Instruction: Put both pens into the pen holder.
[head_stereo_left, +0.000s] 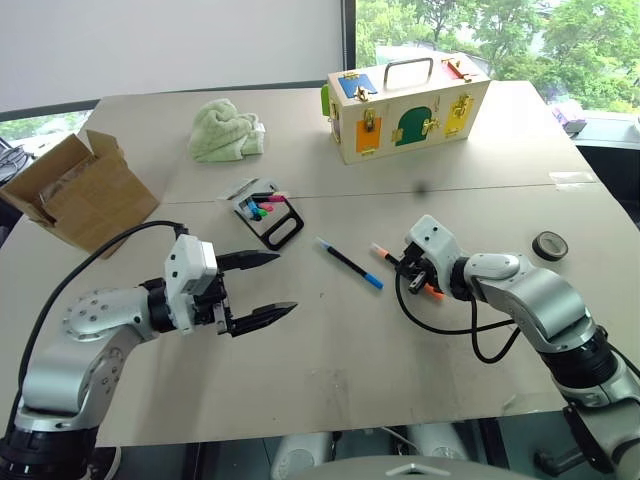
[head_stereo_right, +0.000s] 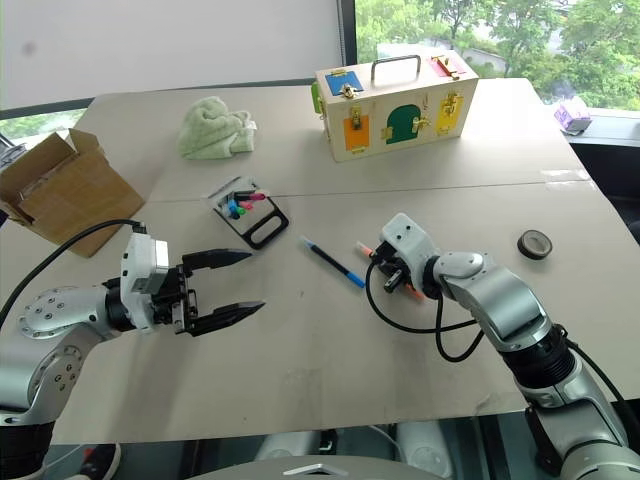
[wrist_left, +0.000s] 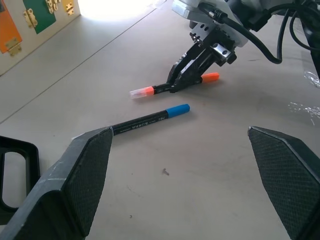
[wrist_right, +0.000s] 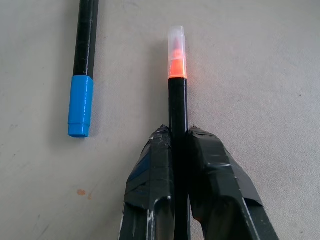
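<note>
Both gripper (wrist_right: 178, 150) fingers pinching orange pen (wrist_right: 177, 90).

bright window daylight, soft shadows, sharp focus

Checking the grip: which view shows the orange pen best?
Right wrist view: the orange pen sits clamped between the right gripper fingers. Left wrist view shows it partly covered by the fingers. Eye views show it small, partly hidden.
</note>
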